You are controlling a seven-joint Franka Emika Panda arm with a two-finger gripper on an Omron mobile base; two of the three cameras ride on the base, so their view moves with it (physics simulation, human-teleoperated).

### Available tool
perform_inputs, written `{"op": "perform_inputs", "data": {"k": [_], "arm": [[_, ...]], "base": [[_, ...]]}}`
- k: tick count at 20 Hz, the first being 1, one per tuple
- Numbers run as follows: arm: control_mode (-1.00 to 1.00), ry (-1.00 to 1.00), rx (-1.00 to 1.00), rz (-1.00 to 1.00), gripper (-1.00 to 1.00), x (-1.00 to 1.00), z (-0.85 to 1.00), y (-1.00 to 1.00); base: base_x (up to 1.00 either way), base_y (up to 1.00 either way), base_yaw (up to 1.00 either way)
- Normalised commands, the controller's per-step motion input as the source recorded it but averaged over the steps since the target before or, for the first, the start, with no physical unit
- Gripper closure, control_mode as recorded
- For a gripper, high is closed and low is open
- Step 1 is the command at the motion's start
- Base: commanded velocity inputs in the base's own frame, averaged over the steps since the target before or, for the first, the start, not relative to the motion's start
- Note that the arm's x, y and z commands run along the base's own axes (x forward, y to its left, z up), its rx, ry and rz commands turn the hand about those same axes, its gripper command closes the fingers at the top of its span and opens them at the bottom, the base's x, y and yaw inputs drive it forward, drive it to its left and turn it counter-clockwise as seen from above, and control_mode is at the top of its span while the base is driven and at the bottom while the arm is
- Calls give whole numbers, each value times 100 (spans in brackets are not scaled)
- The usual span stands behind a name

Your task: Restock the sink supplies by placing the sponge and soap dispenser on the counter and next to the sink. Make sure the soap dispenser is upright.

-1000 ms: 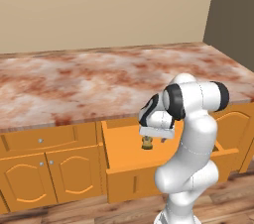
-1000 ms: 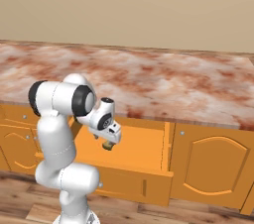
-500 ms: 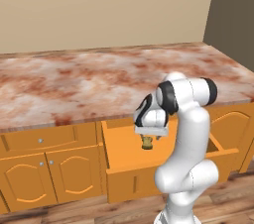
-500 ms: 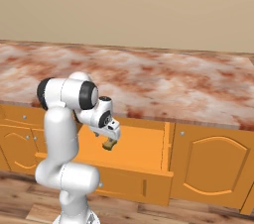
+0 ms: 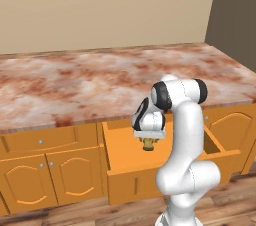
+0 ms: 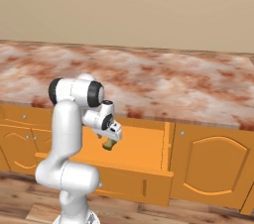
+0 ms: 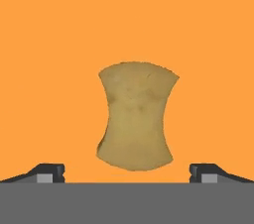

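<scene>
Item: sponge [image 7: 135,120], tan, pinched at the waist, lying flat on the orange floor of an open drawer [image 5: 125,156]; in the hand view it sits dead centre, long axis running 12 to 6 o'clock. Item: pincer [image 7: 127,172], spread to its full width, one dark tip at 8 o'clock of the sponge and the other at 4 o'clock, each well clear of the sponge's sides; nothing is held. In the left base view the pincer [image 5: 148,140] points down into the drawer with the sponge [image 5: 148,144] a small tan speck directly beneath it; whether the tips reach the drawer floor cannot be told at that size. In the right base view the same pairing appears, pincer [image 6: 111,139] above sponge [image 6: 107,144], inside the pulled-out drawer [image 6: 144,151]. Item: surface [image 5: 75,85], reddish-brown and white marbled stone, running along the wall above the orange cabinets [image 5: 50,170]; the drawer projects from just under its front edge, at 6 o'clock of the marbled top.
</scene>
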Motion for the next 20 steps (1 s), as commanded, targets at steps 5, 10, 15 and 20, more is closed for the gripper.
{"op": "perform_inputs", "data": {"k": [5, 10, 15, 20], "arm": [[-100, 0, 0, 0, -100, 19, -39, -3], [-100, 0, 0, 0, -100, 21, -35, 0], [-100, 0, 0, 0, -100, 21, -24, 0], [-100, 0, 0, 0, -100, 3, -27, 0]], "base": [[0, 0, 0], [0, 0, 0], [0, 0, 0], [0, 0, 0]]}}
